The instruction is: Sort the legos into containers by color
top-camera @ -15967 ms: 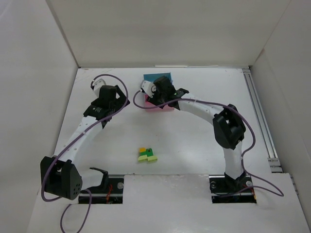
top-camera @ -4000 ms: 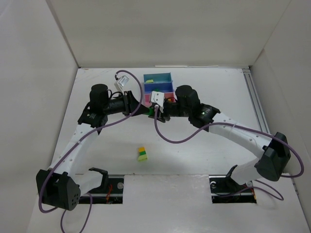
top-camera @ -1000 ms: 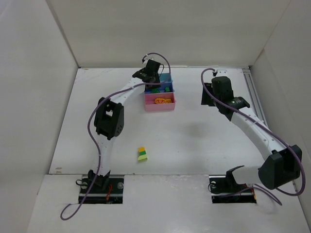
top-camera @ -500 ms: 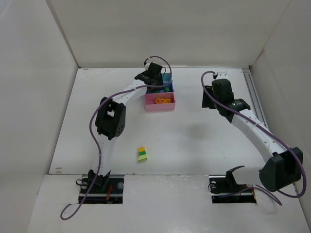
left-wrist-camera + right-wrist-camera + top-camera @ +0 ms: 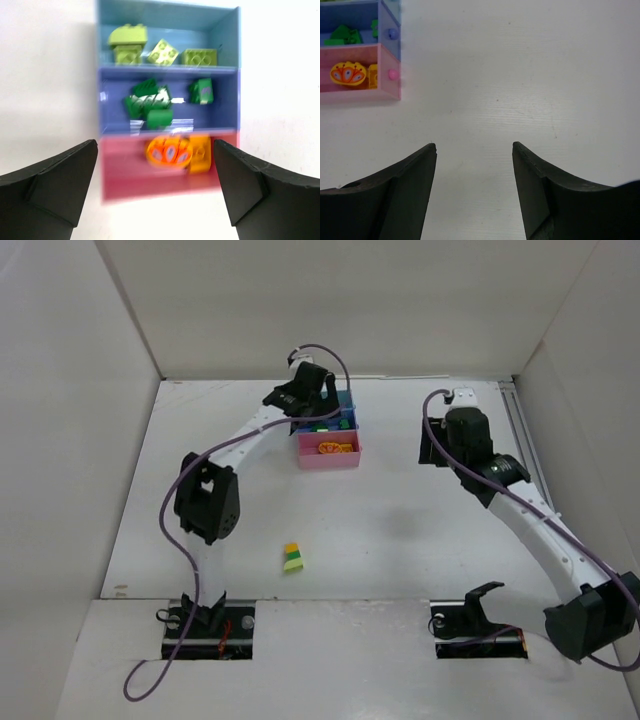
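Left wrist view: left gripper (image 5: 155, 150) hangs over the containers (image 5: 235, 75), jaws wide apart and empty. Light green legos (image 5: 162, 50) lie in the teal tray (image 5: 227, 45), dark green legos (image 5: 150, 102) in the blue tray (image 5: 112, 100), orange legos (image 5: 172, 150) in the pink tray (image 5: 120, 175).

Top view: one small stack (image 5: 293, 558), yellow over green, sits on the surface (image 5: 400, 530) well apart from the trays. It is probably light, rigid and slick. Best pinched low across its flat sides.

Right gripper (image 5: 474, 145) is open and holds nothing.

A second ago the left jaws were shut; now they stand open. The stack has not moved.

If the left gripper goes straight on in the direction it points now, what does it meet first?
Most likely the blue tray and its dark green legos: the open left gripper frames them from above. It could be the teal tray; depth is unclear.
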